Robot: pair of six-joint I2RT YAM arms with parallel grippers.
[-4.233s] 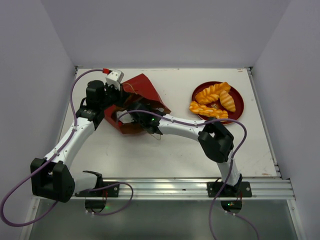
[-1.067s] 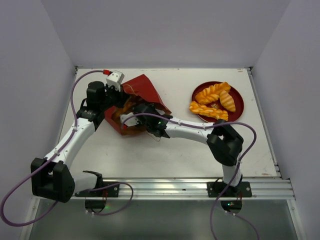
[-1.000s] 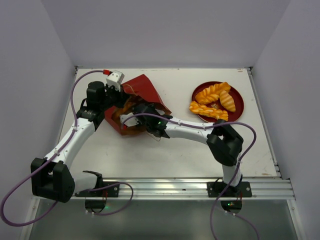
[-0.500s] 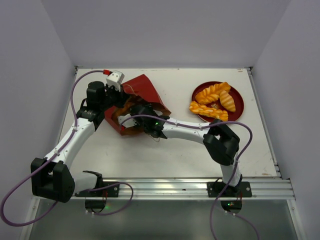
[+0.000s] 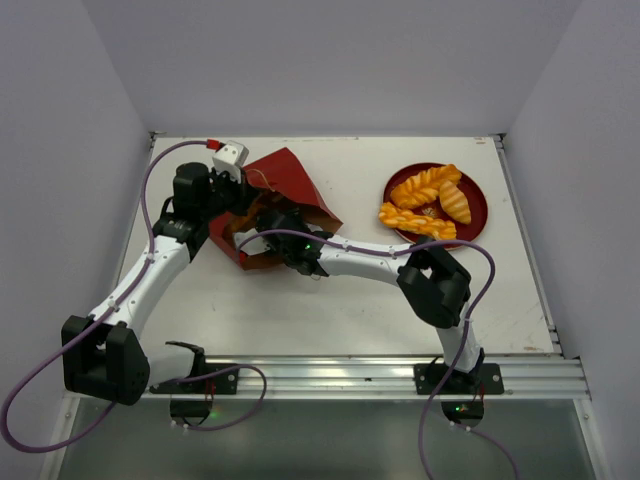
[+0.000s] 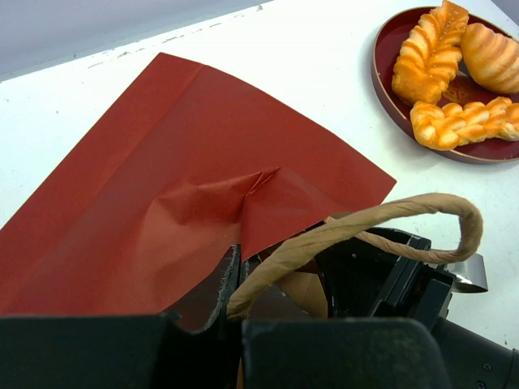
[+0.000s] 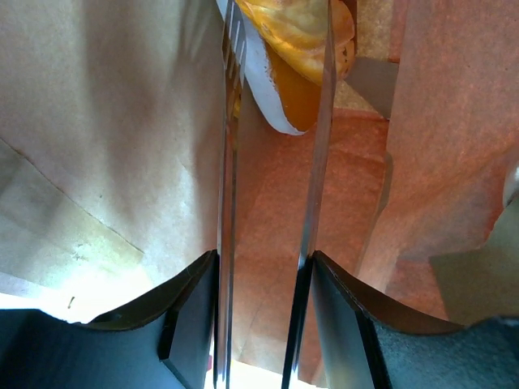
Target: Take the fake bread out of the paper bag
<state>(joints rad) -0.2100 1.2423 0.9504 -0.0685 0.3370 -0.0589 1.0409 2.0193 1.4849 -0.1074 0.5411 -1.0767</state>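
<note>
Red paper bag [image 6: 162, 178] pinched by left fingers [image 6: 97, 352]; right fingers [image 7: 188, 320] apart at one bread [image 7: 300, 24], three on plate [image 5: 477, 195].

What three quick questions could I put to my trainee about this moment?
1. How many pastries lie on the plate?
2. True or false: the right hand is outside the bag.
3. The left hand pinches: A) the plate, B) the bag's mouth edge, C) a pastry.
Key: 1) three; 2) false, it reaches inside the bag; 3) B.
</note>
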